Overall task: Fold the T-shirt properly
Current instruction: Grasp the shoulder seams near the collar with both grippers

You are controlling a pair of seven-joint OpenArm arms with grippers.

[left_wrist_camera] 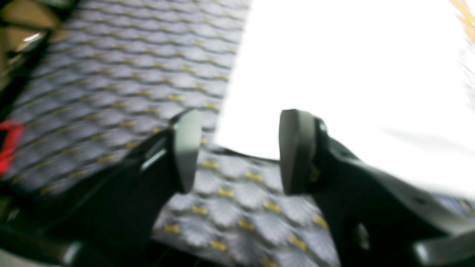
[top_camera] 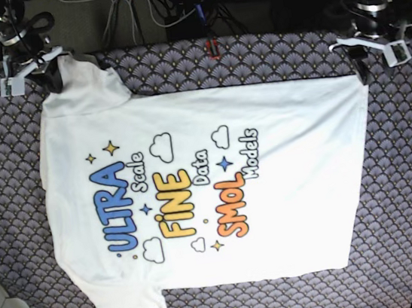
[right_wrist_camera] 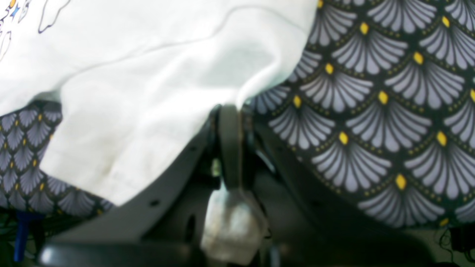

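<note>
Here the T-shirt (top_camera: 271, 183) lies spread flat, print side up, on the counter (top_camera: 409, 195) covered with a grey fan-patterned cloth. In the base view the right fingers (top_camera: 55, 75) sit at the far left corner, pressed tightly together on the edge of a sleeve; the right wrist view shows the white cloth pinched between them, a bit poking out behind. The left fingers (left_wrist_camera: 189, 148) stand apart with nothing between them, hovering at the shirt's hem corner at the far right, the white edge lying just beyond their tips.
</note>
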